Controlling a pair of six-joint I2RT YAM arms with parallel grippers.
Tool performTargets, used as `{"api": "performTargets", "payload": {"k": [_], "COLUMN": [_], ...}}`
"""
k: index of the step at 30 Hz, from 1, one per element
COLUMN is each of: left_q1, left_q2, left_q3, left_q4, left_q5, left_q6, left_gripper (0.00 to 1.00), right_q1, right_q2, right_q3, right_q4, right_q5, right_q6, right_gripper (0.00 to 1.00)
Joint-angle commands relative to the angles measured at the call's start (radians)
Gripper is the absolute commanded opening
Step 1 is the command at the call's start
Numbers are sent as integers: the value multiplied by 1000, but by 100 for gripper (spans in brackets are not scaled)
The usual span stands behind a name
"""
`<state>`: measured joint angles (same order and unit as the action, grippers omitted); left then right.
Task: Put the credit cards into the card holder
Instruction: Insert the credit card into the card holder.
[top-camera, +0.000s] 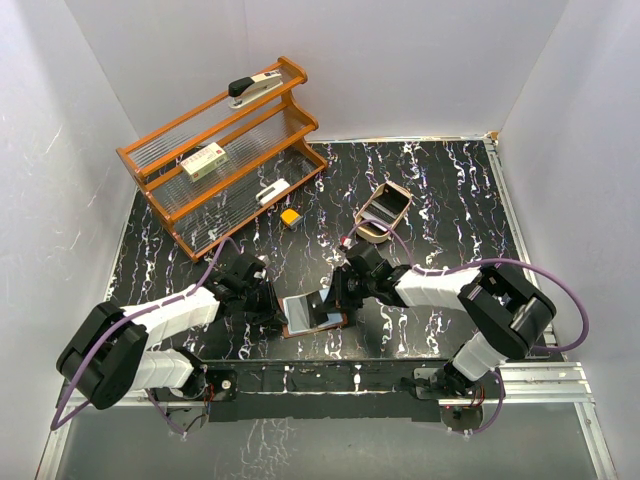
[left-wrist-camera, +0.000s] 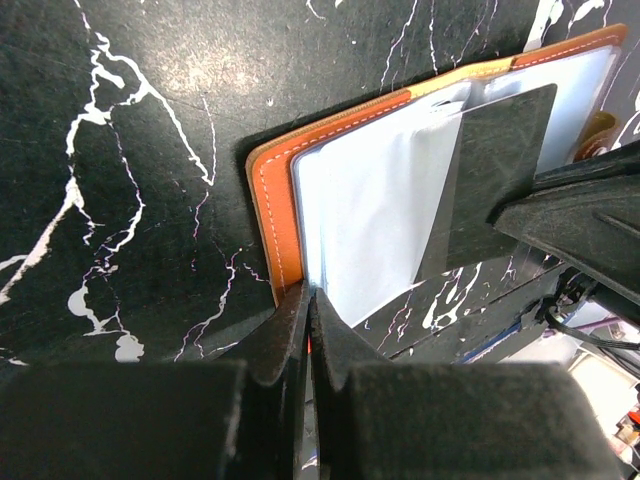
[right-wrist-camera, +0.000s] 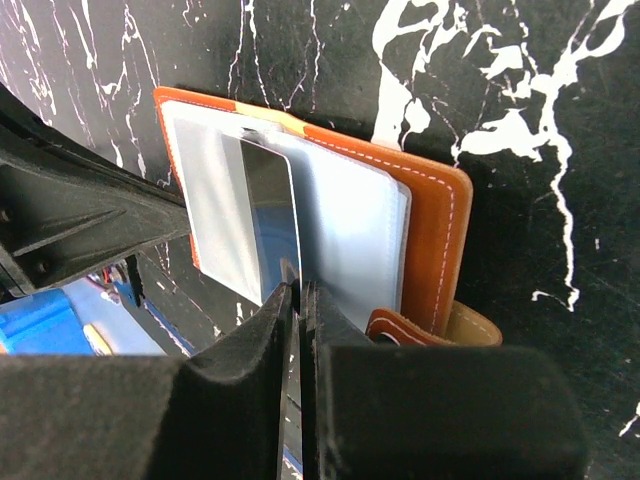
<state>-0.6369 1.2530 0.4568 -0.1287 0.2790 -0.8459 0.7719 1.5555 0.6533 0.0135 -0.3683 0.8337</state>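
Observation:
The card holder (top-camera: 312, 314) lies open on the black marbled table between my two arms, its reddish-brown cover (left-wrist-camera: 272, 215) down and its pale inner sleeves (left-wrist-camera: 375, 220) up. One credit card (left-wrist-camera: 497, 170), dark and mirror-like, stands partway into a sleeve pocket (right-wrist-camera: 268, 215). My right gripper (right-wrist-camera: 298, 285) is shut on that card's near edge. On the opposite edge of the card holder, my left gripper (left-wrist-camera: 311, 292) is shut on the cover and sleeve. The closing tab (right-wrist-camera: 425, 330) curls beside the right fingers.
A tan oval wooden tray (top-camera: 383, 211) sits behind the right arm, with something grey inside. A small yellow block (top-camera: 290, 216) lies near an orange wire rack (top-camera: 220, 155) at the back left, which carries a stapler (top-camera: 255, 87) and a box (top-camera: 203, 160).

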Motion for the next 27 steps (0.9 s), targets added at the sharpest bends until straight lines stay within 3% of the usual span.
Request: {"api": "performTargets", "payload": {"k": [1, 12, 16, 19, 27], "left_q1": [-9, -9, -9, -9, -9], "left_q2": [17, 22, 22, 20, 31], "left_q3": [-41, -40, -42, -43, -30], "left_q4": [-27, -12, -12, -10, -15], "left_q5": [10, 19, 16, 15, 17], "left_q6": [-10, -26, -25, -25, -14], "left_gripper": [0, 0, 0, 0, 0], "right_q1": [5, 63, 66, 67, 66], "right_q2": [-2, 19, 8, -22, -34], "right_q3": [-33, -24, -16, 11, 61], "right_q4": [62, 87, 52, -25, -82], "right_q5": [41, 55, 70, 116, 105], "right_q6": [13, 57, 46, 25, -41], "right_gripper": [0, 6, 15, 29, 40]}}
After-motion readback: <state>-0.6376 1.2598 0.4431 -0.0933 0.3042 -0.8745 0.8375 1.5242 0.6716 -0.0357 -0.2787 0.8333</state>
